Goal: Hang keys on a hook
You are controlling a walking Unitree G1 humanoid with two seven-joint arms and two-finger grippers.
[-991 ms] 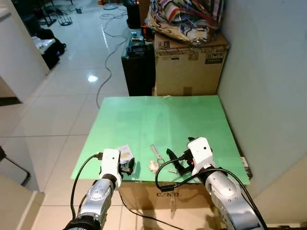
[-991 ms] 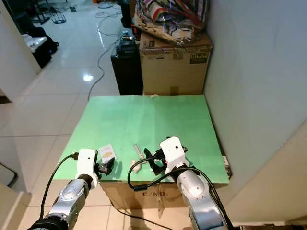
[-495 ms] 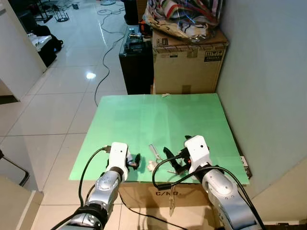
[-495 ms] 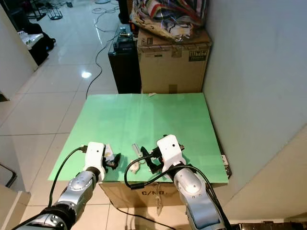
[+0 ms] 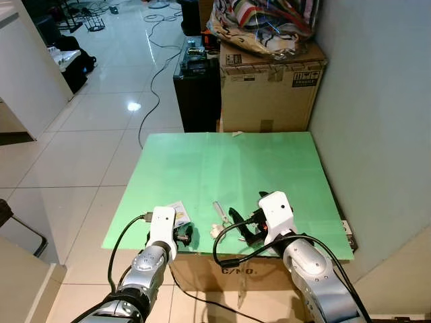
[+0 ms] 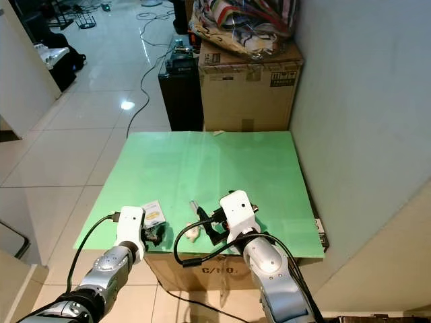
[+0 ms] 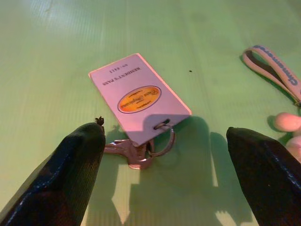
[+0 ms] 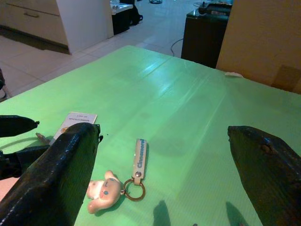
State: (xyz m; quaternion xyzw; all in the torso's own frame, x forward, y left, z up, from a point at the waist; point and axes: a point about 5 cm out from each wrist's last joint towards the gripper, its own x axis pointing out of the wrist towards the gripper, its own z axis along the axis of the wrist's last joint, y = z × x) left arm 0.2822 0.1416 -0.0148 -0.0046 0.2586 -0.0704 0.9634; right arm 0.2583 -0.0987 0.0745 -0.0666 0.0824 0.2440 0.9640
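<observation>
You're at the pick-up step here, nothing is grabbed yet. Your left gripper [image 7: 160, 155] sits low at the near edge of the green table [image 5: 269, 161], fingers spread wide, and the keys [image 7: 136, 153] lie flat right between the two fingertips, just ahead of them. The key and its ring poke out from under a white pass card [image 7: 138, 96] that points away from the gripper. My guess for the next move: ease forward a touch, get the fingers down around the ring and key end, then close. The card is thin and flat, so pinching that alone could slip.

Your right gripper [image 8: 162, 188] is higher up over the near edge, jaws wide apart and holding nothing. Just ahead of it is a plush charm [image 8: 104, 192] on a ring with a lanyard strap [image 8: 139, 159].

Further out past both grippers the table runs to a cardboard box [image 5: 273, 87] by the wall. I can't spot a hook anywhere yet, so you'll have to look for it once the keys are in hand.
</observation>
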